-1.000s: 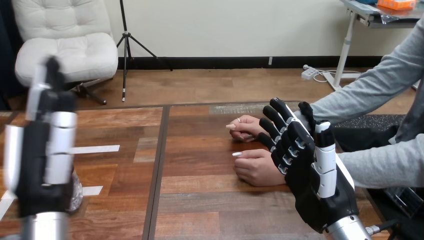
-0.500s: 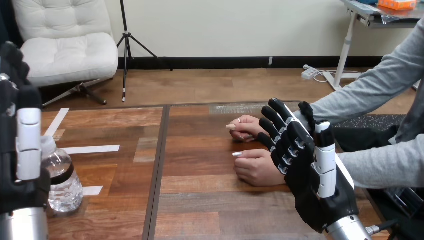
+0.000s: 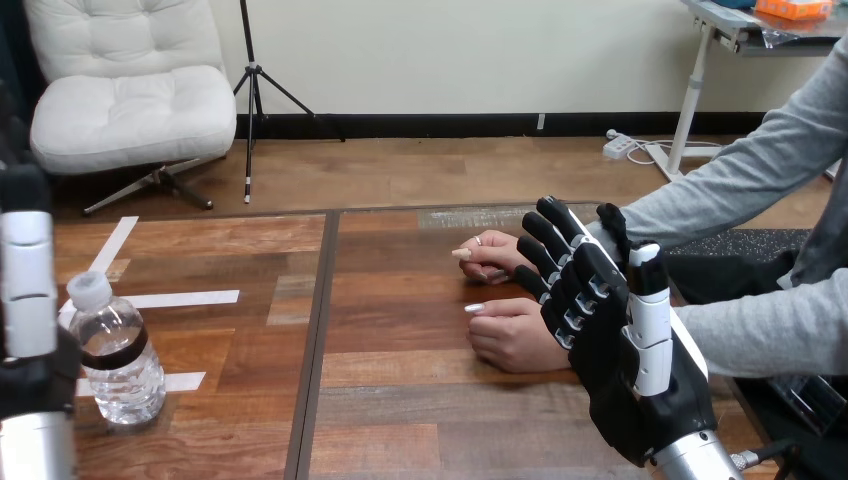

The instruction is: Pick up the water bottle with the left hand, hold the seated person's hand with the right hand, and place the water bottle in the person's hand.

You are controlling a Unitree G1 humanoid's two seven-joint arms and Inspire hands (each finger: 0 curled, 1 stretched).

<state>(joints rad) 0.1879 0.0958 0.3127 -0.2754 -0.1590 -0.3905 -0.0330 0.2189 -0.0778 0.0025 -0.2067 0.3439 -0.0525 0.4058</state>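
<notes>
A clear water bottle (image 3: 115,350) with a white cap and a dark label band stands upright on the wooden table (image 3: 400,400) at the near left. My left hand (image 3: 28,300) is raised at the view's left edge, just left of the bottle, with its fingers straight and holding nothing. At the right, my right hand (image 3: 630,360) stands upright and open, fingers pointing away from me. The person's near hand (image 3: 510,335) lies on the table just beyond and left of those fingers; I cannot tell whether they touch. The person's far hand (image 3: 492,255) rests further back.
A dark seam (image 3: 315,340) runs front to back through the table between the bottle and the person's hands. White tape strips (image 3: 190,298) lie on the left half. The person's grey sleeves (image 3: 770,330) reach in from the right.
My left hand has moved left toward the view's edge, uncovering the bottle that it hid before. The right hand and the person's hands have stayed put.
</notes>
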